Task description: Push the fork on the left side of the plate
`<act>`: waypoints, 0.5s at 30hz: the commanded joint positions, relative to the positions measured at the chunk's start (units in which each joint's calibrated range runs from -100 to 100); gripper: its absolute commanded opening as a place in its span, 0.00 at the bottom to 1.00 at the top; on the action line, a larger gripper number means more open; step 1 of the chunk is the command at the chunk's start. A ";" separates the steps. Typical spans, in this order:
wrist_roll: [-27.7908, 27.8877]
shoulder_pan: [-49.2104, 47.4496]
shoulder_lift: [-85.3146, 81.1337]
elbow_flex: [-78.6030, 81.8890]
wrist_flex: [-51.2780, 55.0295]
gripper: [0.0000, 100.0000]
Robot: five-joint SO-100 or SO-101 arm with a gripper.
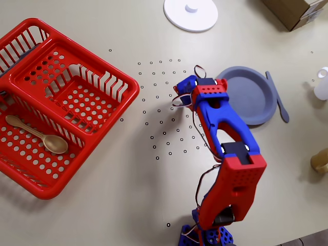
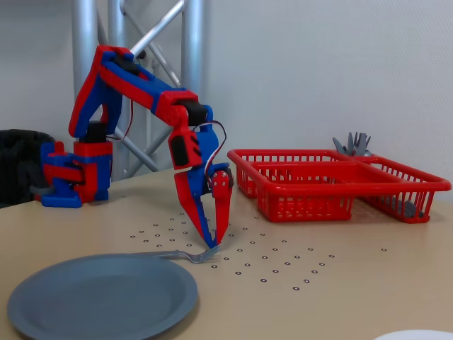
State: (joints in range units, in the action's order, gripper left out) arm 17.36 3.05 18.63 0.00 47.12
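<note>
Lying nearest the camera in the fixed view, the plate (image 2: pixel 99 297) fills the lower left of the table (image 2: pixel 340 290), empty and flat. Just past its far rim the fork (image 2: pixel 180 253) rests on the tabletop, handle running toward the left along the rim and tines toward the right; whether the handle touches the rim cannot be told. The gripper (image 2: pixel 211 244) points down at a slant over the tine end, its 2 fingers drawn narrow to almost a point, with the tips at or just above the tines and nothing clamped between them. Beyond the fork, small ring marks dot the table.

Farther back stand the arm's red and blue base (image 2: pixel 71 177) on the left and the red basket (image 2: pixel 333 188) on the right, with grey utensils sticking up behind its far wall.

In the overhead view the arm covers the fork entirely; the gripper (image 1: pixel 182 91) sits just beside the left edge of the plate (image 1: pixel 251 95). A blue-grey knife-like utensil (image 1: pixel 277 97) lies against the plate's right edge. The basket (image 1: pixel 56 102) holds a wooden spoon (image 1: pixel 38 136) in 1 compartment, and a white lid (image 1: pixel 190 14) sits at the top edge.
</note>
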 commanded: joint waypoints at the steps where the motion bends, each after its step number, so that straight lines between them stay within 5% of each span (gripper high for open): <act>1: -0.39 -0.18 -4.76 -1.63 0.41 0.00; 15: 0.34 2.69 1.49 -8.07 0.41 0.00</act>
State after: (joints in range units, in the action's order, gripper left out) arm 17.31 4.78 21.57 -3.16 47.12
